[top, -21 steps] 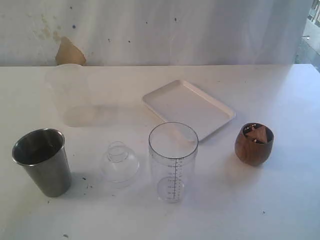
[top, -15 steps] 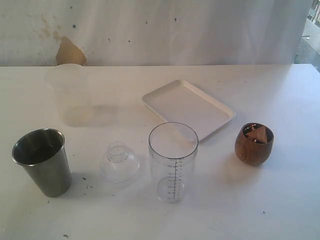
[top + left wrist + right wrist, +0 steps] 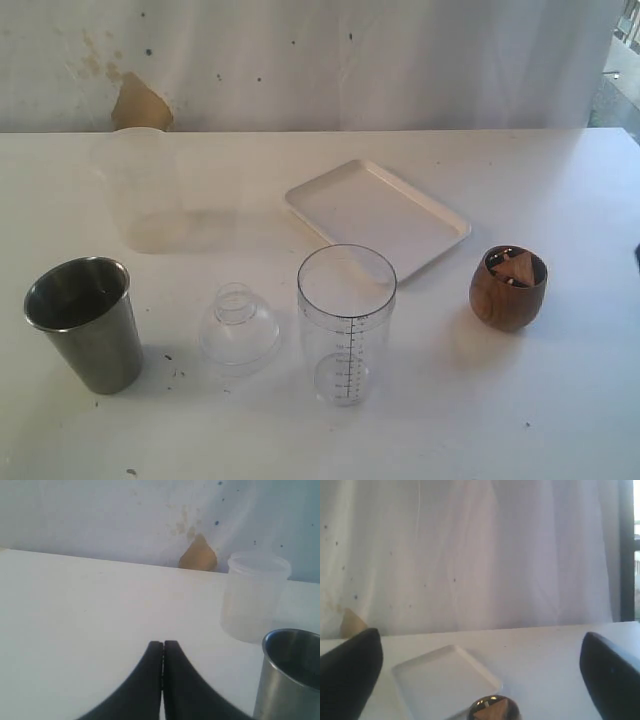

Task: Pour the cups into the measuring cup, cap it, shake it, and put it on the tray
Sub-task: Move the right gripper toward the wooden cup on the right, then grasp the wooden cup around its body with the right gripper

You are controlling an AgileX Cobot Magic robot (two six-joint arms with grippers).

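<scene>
The measuring cup [image 3: 346,322] stands upright and uncapped at the front middle of the table. The steel tumbler [image 3: 85,322] is at the front left, the frosted plastic cup [image 3: 140,190] behind it, and the wooden cup [image 3: 509,287], with wooden pieces inside, at the right. The white tray [image 3: 377,216] lies behind the measuring cup. My left gripper [image 3: 163,645] is shut and empty, low over the table beside the steel tumbler [image 3: 290,675] and short of the frosted cup [image 3: 254,595]. My right gripper [image 3: 480,635] is wide open short of the wooden cup [image 3: 493,710], facing the tray [image 3: 445,680].
A clear domed lid [image 3: 239,325] rests on the table between the tumbler and the measuring cup. A white curtain with a tan patch [image 3: 140,105] hangs behind the table's far edge. A dark sliver [image 3: 637,255] shows at the right edge of the exterior view.
A dark sliver has come into the exterior view at its right edge. The cups, lid and tray have not moved.
</scene>
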